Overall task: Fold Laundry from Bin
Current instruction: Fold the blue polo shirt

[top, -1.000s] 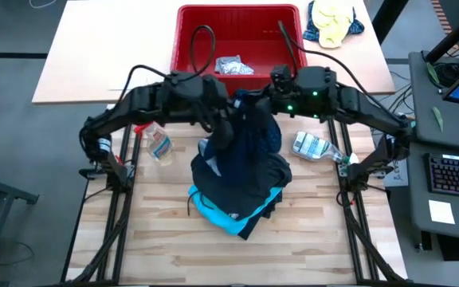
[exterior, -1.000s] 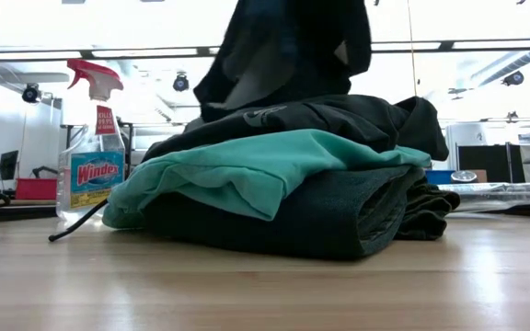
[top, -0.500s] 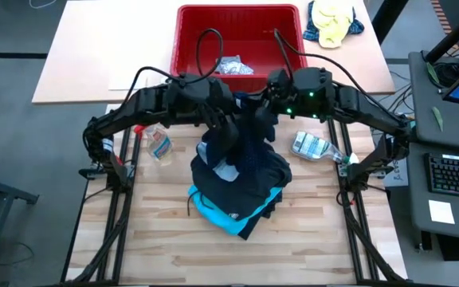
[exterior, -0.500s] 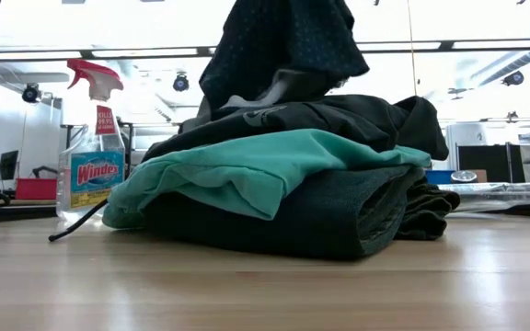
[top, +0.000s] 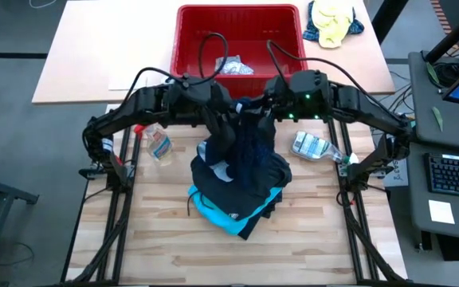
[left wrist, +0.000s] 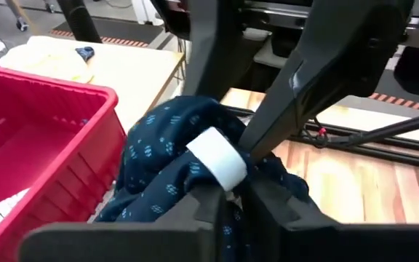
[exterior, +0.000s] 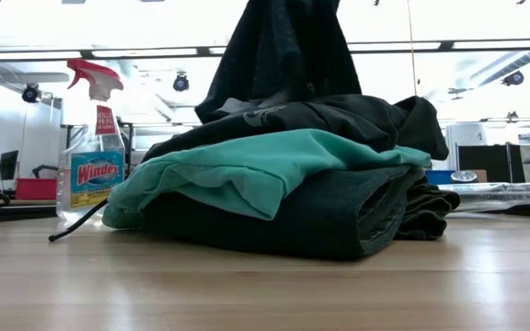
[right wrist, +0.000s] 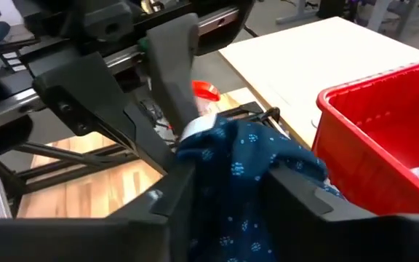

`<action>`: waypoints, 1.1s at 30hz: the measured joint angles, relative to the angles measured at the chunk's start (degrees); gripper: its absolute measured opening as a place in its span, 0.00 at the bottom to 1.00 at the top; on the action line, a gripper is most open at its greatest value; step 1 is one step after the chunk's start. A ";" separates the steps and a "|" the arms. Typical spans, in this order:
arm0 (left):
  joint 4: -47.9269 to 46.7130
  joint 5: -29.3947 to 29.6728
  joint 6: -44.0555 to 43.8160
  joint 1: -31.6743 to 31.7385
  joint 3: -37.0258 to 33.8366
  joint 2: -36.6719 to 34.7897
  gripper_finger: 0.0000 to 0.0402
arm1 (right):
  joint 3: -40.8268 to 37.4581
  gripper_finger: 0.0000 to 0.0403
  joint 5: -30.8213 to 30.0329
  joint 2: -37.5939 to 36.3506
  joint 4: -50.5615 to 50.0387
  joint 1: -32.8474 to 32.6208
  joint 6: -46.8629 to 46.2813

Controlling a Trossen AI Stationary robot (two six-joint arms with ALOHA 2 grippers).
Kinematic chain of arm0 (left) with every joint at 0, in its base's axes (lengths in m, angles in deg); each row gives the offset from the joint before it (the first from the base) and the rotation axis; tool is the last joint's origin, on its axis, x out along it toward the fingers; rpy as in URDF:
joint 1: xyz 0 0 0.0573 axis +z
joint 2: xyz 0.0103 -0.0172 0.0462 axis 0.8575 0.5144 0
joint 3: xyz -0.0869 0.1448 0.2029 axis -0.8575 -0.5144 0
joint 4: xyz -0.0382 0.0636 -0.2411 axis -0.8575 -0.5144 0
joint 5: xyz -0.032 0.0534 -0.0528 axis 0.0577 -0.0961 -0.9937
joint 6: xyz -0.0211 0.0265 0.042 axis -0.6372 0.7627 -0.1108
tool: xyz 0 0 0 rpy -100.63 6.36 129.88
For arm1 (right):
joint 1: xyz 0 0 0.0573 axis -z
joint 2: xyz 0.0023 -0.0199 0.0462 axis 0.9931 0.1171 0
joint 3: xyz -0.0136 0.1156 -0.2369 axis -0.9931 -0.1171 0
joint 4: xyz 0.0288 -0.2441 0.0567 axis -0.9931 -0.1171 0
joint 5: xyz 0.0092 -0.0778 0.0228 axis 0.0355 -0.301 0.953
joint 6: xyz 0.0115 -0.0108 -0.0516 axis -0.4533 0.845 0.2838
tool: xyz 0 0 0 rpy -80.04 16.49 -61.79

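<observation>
A navy garment with tiny dots [top: 253, 143] hangs bunched between my two grippers above the table's middle. Its lower part rests on a pile of laundry [exterior: 283, 193] made of black, turquoise and dark grey pieces. My left gripper [left wrist: 230, 207] is shut on the navy cloth. My right gripper [right wrist: 231, 204] stands close beside it, fingers apart, with the same cloth [right wrist: 246, 175] filling the gap. The red bin [top: 190, 32] stands beyond them at the far side, a light grey piece [top: 231, 66] lying in it. My left gripper pinches a bunched fold of the navy garment [left wrist: 220, 185] between its two fingers, coming slanting down from the table's left. The cloth hangs slack below the fingers onto the pile. My right gripper has the navy cloth [right wrist: 228, 164] lying between its spread fingers and against their inner sides. Whether it is pinched I cannot tell.
A Windex spray bottle [exterior: 90, 156] lies left of the pile, and a crumpled clear plastic bottle [top: 313, 146] lies to its right. A yellow-and-blue cloth bundle [top: 333, 22] sits on the far table beside the bin. Bare wood lies toward the near edge.
The navy garment is still bunched above the pile, and its hanging part is about as wide as before. My right gripper has turned at the wrist and come closer to my left gripper.
</observation>
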 joint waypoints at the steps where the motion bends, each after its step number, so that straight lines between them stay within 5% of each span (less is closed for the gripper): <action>1: 0.00 -0.05 -0.27 0.00 0.00 0.07 0.04 | -0.01 0.39 -0.06 0.26 -0.25 0.00 0.09; 9: -0.27 -0.16 -3.19 0.00 -0.07 0.12 0.02 | -0.02 0.56 0.16 1.52 -2.46 0.00 9.24; 17: -8.79 3.40 -4.60 0.28 0.17 -0.05 0.01 | -0.59 0.58 -0.67 1.81 -8.39 -0.26 19.80; 33: -6.15 3.80 -11.13 0.11 0.11 0.89 0.00 | -1.00 0.58 6.53 7.11 -1.99 0.00 2.66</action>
